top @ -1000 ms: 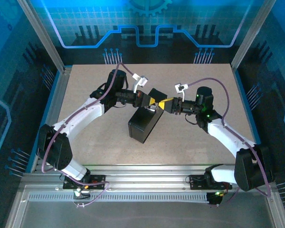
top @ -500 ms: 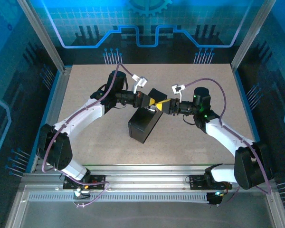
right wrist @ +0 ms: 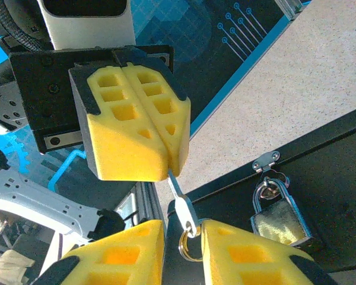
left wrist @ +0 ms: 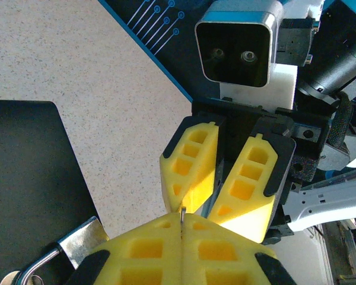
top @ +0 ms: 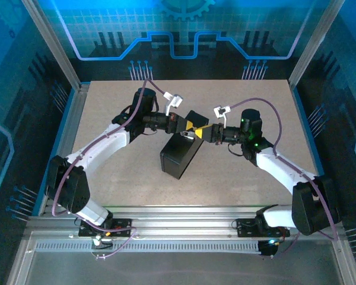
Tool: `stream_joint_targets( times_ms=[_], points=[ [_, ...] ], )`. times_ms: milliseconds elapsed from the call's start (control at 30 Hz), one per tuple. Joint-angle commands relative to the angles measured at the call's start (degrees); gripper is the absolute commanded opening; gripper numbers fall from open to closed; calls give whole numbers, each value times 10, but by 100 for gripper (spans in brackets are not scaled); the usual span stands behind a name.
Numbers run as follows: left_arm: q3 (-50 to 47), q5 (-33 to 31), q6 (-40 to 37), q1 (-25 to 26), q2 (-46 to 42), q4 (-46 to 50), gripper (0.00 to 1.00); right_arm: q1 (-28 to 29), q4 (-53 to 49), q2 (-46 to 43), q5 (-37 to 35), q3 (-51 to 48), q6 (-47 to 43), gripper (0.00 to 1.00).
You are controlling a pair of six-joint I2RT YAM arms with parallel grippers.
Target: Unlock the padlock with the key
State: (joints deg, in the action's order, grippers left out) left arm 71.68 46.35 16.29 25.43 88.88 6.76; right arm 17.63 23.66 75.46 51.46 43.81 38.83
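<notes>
Padlock (right wrist: 279, 218) hanging by its shackle from hasp of black box (right wrist: 332, 148), just beside key (right wrist: 184, 209) but apart from it, key blade tip pinched in closed left gripper (right wrist: 168, 168), key head between narrowly parted right gripper (right wrist: 183, 230) fingers, cannot tell whether they grip it.
</notes>
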Motion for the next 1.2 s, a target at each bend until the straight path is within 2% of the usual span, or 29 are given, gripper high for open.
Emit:
stream_joint_targets(
  times_ms=[0,200,367,500,700,1067,1167],
  points=[
    [-9,10,7,-5,-18,-22,0,8,19,8,1,14,5,22],
    [-15,11,13,-5,-20,-31,0,12,30,14,-3,19,13,18],
    [-18,12,14,-5,-26,-36,0,13,40,14,-6,16,16,10],
    [-21,15,14,-5,-26,-37,0,13,54,13,-8,10,24,9],
    [-31,17,19,-5,-29,-47,0,13,56,13,-15,13,29,13],
    [-42,18,23,-4,-29,-58,0,13,73,13,-18,10,53,0],
    [-42,13,18,-4,-27,-48,0,7,59,12,-24,7,61,0]
  ],
)
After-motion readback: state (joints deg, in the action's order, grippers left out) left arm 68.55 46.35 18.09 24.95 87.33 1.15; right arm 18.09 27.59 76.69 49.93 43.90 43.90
